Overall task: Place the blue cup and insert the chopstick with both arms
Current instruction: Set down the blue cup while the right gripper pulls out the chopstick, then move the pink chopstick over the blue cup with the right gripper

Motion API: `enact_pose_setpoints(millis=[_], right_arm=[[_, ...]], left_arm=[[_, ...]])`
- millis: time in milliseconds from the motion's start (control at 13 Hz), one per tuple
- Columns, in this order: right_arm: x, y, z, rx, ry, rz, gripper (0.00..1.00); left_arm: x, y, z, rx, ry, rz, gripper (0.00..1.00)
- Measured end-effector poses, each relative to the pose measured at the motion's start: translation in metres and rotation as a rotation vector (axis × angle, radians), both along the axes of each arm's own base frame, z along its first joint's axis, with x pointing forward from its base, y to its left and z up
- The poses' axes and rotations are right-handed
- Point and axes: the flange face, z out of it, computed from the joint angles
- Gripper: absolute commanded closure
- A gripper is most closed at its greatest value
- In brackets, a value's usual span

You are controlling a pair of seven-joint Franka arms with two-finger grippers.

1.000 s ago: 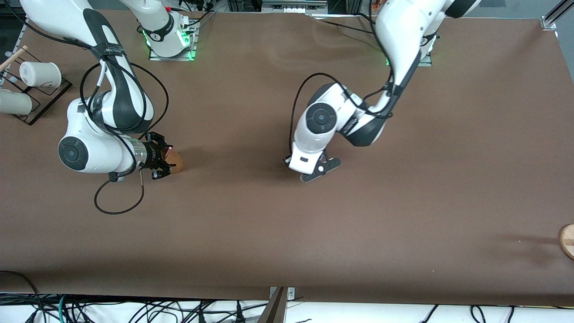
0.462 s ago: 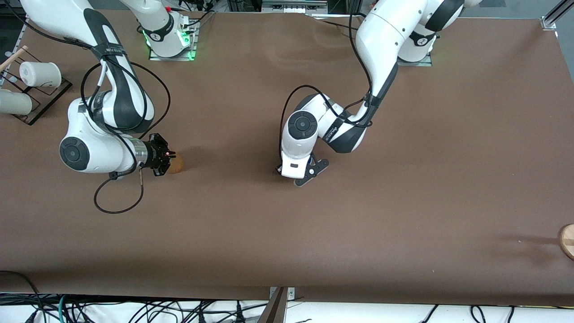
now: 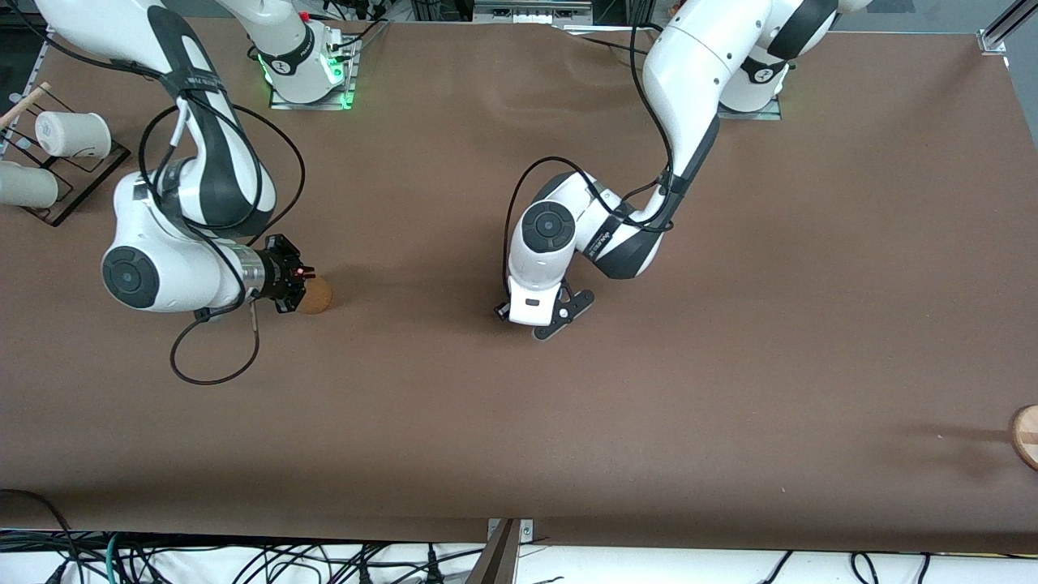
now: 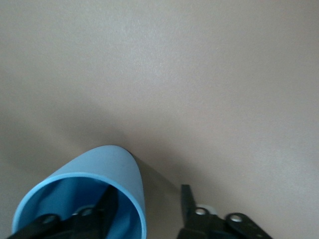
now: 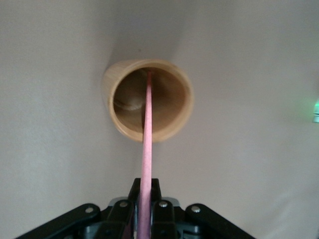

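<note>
The left gripper [image 4: 144,219] has let go of the small light-blue plastic cup [image 4: 89,194] at the frame's middle, having set it down, while the right gripper [image 5: 147,211], at middle left, pinches the thin pink chopstick [image 5: 147,149] whose tip sits in the tan wooden cup [image 5: 148,99], so next it must lift out.

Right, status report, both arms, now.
Left pincer at mid-table, one finger inside the blue cup, one outside. Right pincer shut on the chopstick, tip in the wooden cup. Nothing in the way.

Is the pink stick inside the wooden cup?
Partly in: the chopstick, shut in the right gripper, has its tip inside the wooden cup.
</note>
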Motion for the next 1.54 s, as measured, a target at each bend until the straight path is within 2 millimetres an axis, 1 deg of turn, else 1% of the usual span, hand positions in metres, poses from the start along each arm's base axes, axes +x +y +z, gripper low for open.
enact_pose_setpoints(millis=[77, 154, 231, 308, 385, 462, 538, 615, 692, 769, 846, 1000, 1077, 1154, 1231, 1308, 1385, 1462, 1538], right_arm=[[0.000, 0.001, 0.022, 0.000, 0.018, 0.013, 1.00], [0.000, 0.003, 0.042, 0.000, 0.029, 0.023, 1.00], [0.000, 0.005, 0.061, -0.001, 0.031, 0.027, 1.00], [0.001, 0.008, 0.076, -0.005, 0.029, 0.023, 1.00], [0.002, 0.012, 0.090, -0.008, 0.020, 0.016, 1.00], [0.003, 0.018, 0.103, -0.009, 0.004, 0.014, 1.00], [0.003, 0.029, 0.114, -0.005, -0.014, 0.017, 1.00], [0.002, 0.045, 0.123, 0.011, -0.029, 0.024, 1.00], [-0.001, 0.064, 0.134, 0.044, -0.041, 0.018, 1.00], [-0.002, 0.083, 0.144, 0.087, -0.063, 0.006, 1.00], [-0.001, 0.101, 0.154, 0.131, -0.102, -0.008, 1.00], [-0.002, 0.142, 0.166, 0.204, -0.174, -0.038, 1.00], [-0.004, 0.165, 0.166, 0.229, -0.205, -0.054, 1.00], [-0.005, 0.188, 0.162, 0.252, -0.230, -0.070, 1.00], [-0.006, 0.212, 0.153, 0.278, -0.251, -0.086, 1.00], [-0.009, 0.237, 0.141, 0.303, -0.264, -0.100, 1.00], [-0.013, 0.264, 0.129, 0.327, -0.277, -0.119, 1.00], [-0.020, 0.291, 0.119, 0.349, -0.297, -0.131, 1.00], [-0.029, 0.318, 0.109, 0.373, -0.319, -0.130, 1.00]], left_arm=[[0.003, 0.001, 0.009, -0.017, 0.015, 0.016, 0.00], [0.007, 0.004, 0.025, -0.036, 0.033, 0.030, 0.00], [0.011, 0.011, 0.049, -0.045, 0.058, 0.020, 0.00], [0.016, 0.024, 0.080, -0.045, 0.073, -0.010, 0.00], [0.024, 0.045, 0.118, -0.041, 0.074, -0.048, 0.00], [0.032, 0.075, 0.159, -0.035, 0.073, -0.094, 0.00], [0.039, 0.113, 0.198, -0.030, 0.073, -0.150, 0.00], [0.044, 0.151, 0.233, -0.030, 0.065, -0.204, 0.00], [0.048, 0.191, 0.264, -0.032, 0.052, -0.256, 0.00], [0.051, 0.228, 0.287, -0.031, 0.047, -0.302, 0.00], [0.052, 0.265, 0.305, -0.031, 0.045, -0.355, 0.00], [0.054, 0.337, 0.328, -0.036, 0.035, -0.465, 0.00], [0.054, 0.372, 0.336, -0.038, 0.028, -0.495, 0.00], [0.051, 0.405, 0.343, -0.040, 0.022, -0.514, 0.00], [0.046, 0.434, 0.348, -0.041, 0.020, -0.537, 0.00], [0.038, 0.457, 0.353, -0.031, 0.021, -0.571, 0.00], [0.031, 0.473, 0.357, 0.003, 0.027, -0.618, 0.00], [0.023, 0.481, 0.361, 0.039, 0.035, -0.654, 0.00], [0.017, 0.483, 0.365, 0.062, 0.040, -0.673, 0.00]])
